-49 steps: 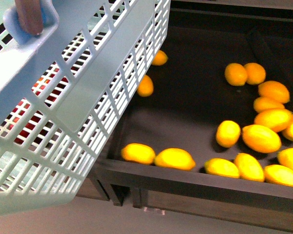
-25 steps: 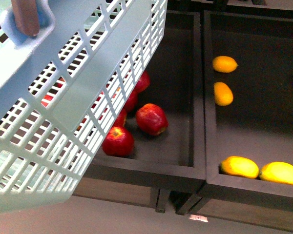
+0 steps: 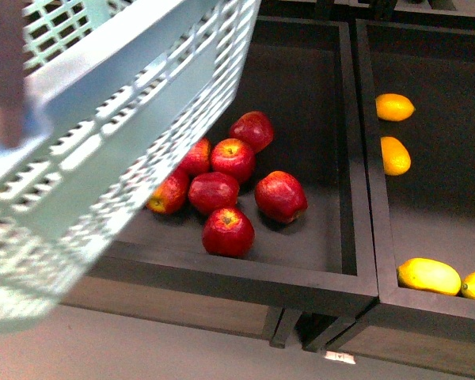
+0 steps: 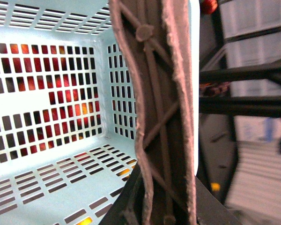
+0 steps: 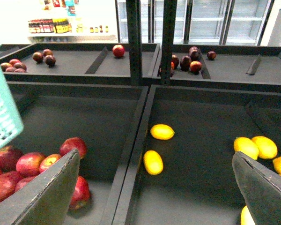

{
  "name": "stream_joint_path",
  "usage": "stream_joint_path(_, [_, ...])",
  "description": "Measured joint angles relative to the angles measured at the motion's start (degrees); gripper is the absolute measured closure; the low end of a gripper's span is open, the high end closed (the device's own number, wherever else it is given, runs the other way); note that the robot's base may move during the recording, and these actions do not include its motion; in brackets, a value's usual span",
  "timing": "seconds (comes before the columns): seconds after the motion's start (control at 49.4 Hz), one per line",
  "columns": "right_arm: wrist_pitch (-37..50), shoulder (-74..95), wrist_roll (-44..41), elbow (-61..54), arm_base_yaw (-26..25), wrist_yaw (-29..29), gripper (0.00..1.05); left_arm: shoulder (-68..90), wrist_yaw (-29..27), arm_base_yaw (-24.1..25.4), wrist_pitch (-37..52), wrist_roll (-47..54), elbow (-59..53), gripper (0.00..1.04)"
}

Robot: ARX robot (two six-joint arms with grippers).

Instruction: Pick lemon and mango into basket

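The aqua basket (image 3: pixel 103 142) fills the front view's upper left, tilted and blurred, its brown handle (image 3: pixel 4 71) at the edge. In the left wrist view my left gripper (image 4: pixel 159 206) is shut on that handle (image 4: pixel 161 93), and nothing lies on the basket's slotted floor (image 4: pixel 47 159). Yellow lemons lie in the right-hand bin: two at the back (image 3: pixel 394 107) (image 3: pixel 395 155) and two at the front (image 3: pixel 428 275). My right gripper (image 5: pixel 155 154) hangs open above this bin, over one lemon (image 5: pixel 153 162), holding nothing. I cannot tell a mango among the yellow fruits.
Several red apples (image 3: pixel 229 182) lie in the left bin, partly under the basket. A dark divider wall (image 3: pixel 362 158) separates the two bins. More yellow fruits (image 5: pixel 255 146) lie further along the lemon bin. A rear shelf (image 5: pixel 131 65) holds dark red fruits.
The front view has swung from the yellow-fruit bin to the apple bin. The basket has shifted up and left and now looks blurred.
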Motion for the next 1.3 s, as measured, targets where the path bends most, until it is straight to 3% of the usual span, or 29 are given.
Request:
stream_joint_path(0.081, [0.0,0.0,0.0,0.0,0.0,0.2,0.09,7.0,-1.6,-1.7,-0.8,10.0,5.9,0.99])
stream_joint_path(0.223, [0.0,0.0,0.0,0.0,0.0,0.2,0.09,20.2,-0.9,-5.6,-0.5,13.5,16.5,0.99])
stream_joint_path(0.567, [0.0,0.0,0.0,0.0,0.0,0.2,0.09,39.1,13.7,-15.5,-1.9,11.4,38.0,0.99])
stream_joint_path(0.83, [0.0,0.0,0.0,0.0,0.0,0.2,0.09,42.0,19.6,-19.8,0.5,11.4,40.6,0.99])
stream_joint_path(1.296, [0.0,0.0,0.0,0.0,0.0,0.2,0.09,42.0,19.3,-21.5,0.5,12.9,40.6,0.99])
